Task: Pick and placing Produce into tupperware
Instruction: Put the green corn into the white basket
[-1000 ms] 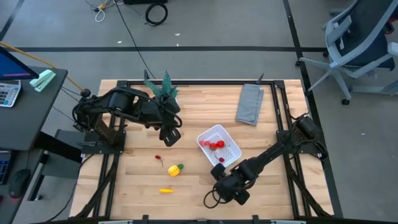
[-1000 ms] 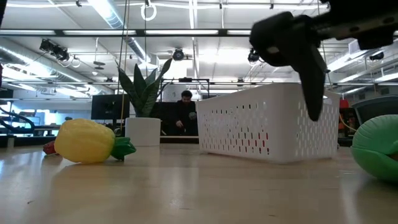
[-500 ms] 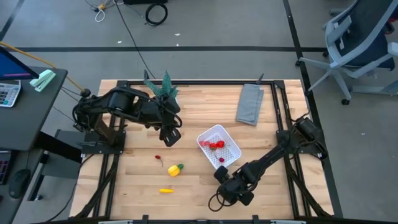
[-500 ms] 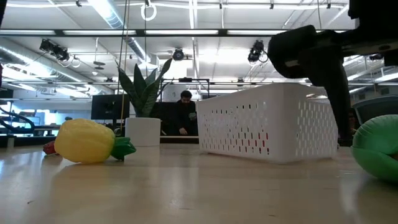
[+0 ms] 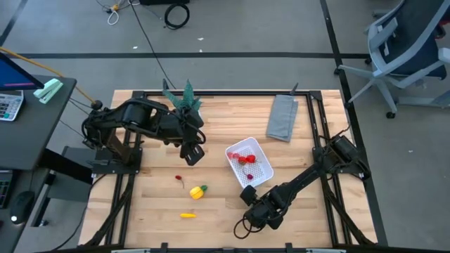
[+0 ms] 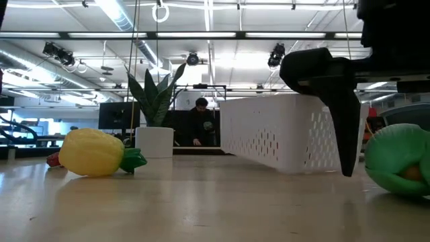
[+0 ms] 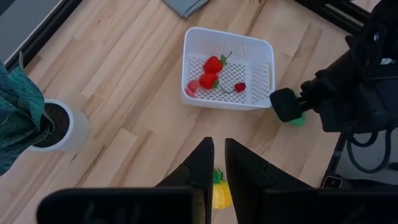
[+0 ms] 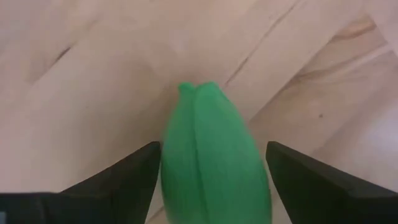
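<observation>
The white tupperware (image 5: 228,153) stands mid-table with several red produce pieces (image 7: 211,65) inside. My right gripper (image 8: 211,186) is open, low over the table just near of the tupperware, one finger on each side of the green oblong piece (image 8: 211,149), which lies on the wood (image 6: 396,158). A yellow piece with a green end (image 5: 199,190), a thin yellow-orange piece (image 5: 188,215) and a tiny red piece (image 5: 178,177) lie on the table to the left. My left gripper (image 7: 217,168) hangs shut and empty high above the table, left of the tupperware. My right gripper comes from above, pointing steeply down, its fingers along the green piece's two long sides (image 8: 171,155); I cannot tell whether they touch it. The outer side of one finger (image 7: 283,104) stands against the tupperware's near corner (image 7: 268,99).
A potted plant (image 5: 186,98) stands at the far left of the table and a folded grey cloth (image 5: 283,117) at the far right. Black frame rails run along the table's sides. A person (image 6: 200,121) sits in the room beyond.
My right gripper has sunk toward the table over the green piece, staying open. The tupperware has turned a little on the table, its near corner pushed aside. The green piece has shifted slightly toward the gripper's finger in the low view.
</observation>
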Robot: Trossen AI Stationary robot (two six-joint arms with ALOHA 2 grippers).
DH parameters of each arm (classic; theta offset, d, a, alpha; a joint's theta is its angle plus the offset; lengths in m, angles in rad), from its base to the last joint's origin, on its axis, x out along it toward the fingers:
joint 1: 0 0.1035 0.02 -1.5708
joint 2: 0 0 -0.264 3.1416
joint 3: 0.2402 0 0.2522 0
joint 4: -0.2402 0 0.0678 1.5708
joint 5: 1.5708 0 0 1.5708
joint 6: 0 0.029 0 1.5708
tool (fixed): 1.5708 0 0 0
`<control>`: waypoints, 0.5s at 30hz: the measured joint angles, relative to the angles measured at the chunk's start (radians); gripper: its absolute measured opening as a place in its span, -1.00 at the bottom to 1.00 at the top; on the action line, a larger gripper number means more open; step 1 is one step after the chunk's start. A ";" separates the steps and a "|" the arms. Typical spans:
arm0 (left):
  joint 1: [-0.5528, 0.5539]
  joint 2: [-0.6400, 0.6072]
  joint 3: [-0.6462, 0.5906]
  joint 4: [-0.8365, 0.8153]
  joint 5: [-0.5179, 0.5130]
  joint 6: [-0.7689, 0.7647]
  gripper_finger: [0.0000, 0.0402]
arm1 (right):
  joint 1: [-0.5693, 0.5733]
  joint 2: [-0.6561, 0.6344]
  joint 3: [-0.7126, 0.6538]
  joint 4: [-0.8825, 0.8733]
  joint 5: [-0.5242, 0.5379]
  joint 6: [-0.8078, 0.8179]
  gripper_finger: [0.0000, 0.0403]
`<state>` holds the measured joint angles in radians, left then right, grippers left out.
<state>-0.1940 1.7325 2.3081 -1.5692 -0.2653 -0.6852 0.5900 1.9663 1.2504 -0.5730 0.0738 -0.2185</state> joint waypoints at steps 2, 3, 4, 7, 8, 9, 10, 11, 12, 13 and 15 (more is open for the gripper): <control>0.000 0.000 0.000 0.000 0.000 0.012 -0.78 | -0.003 -0.005 -0.002 -0.003 -0.001 0.012 0.50; 0.000 0.000 0.000 0.000 0.000 0.020 -0.79 | -0.005 -0.007 -0.002 -0.003 -0.001 0.023 0.49; 0.000 0.000 0.000 0.000 0.000 0.028 -0.79 | -0.006 -0.008 -0.002 -0.001 -0.004 0.038 0.48; 0.000 0.000 0.000 0.000 0.000 0.037 -0.80 | -0.010 -0.009 -0.002 -0.005 -0.006 0.064 0.43; 0.000 0.000 0.000 0.000 0.000 0.037 -0.81 | -0.011 -0.010 -0.002 -0.007 -0.008 0.067 0.41; 0.000 0.000 0.000 0.000 0.000 0.037 -0.81 | -0.011 -0.010 -0.002 -0.007 -0.009 0.069 0.39; 0.000 0.000 0.000 0.000 0.000 0.039 -0.80 | -0.011 -0.010 -0.002 -0.007 -0.009 0.069 0.36; 0.000 0.000 0.000 0.001 0.000 0.040 -0.80 | -0.012 -0.010 0.001 -0.012 -0.009 0.069 0.33; 0.000 0.000 0.000 0.001 0.000 0.040 -0.80 | -0.012 -0.010 0.004 -0.018 -0.011 0.070 0.29; 0.000 0.000 0.000 0.001 0.000 0.040 -0.80 | -0.012 -0.010 0.008 -0.028 -0.013 0.071 0.26; 0.000 0.000 0.000 0.001 0.000 0.040 -0.80 | -0.012 -0.010 0.016 -0.037 -0.013 0.073 0.18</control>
<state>-0.1940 1.7325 2.3081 -1.5684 -0.2653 -0.6448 0.5777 1.9568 1.2659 -0.6099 0.0607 -0.1459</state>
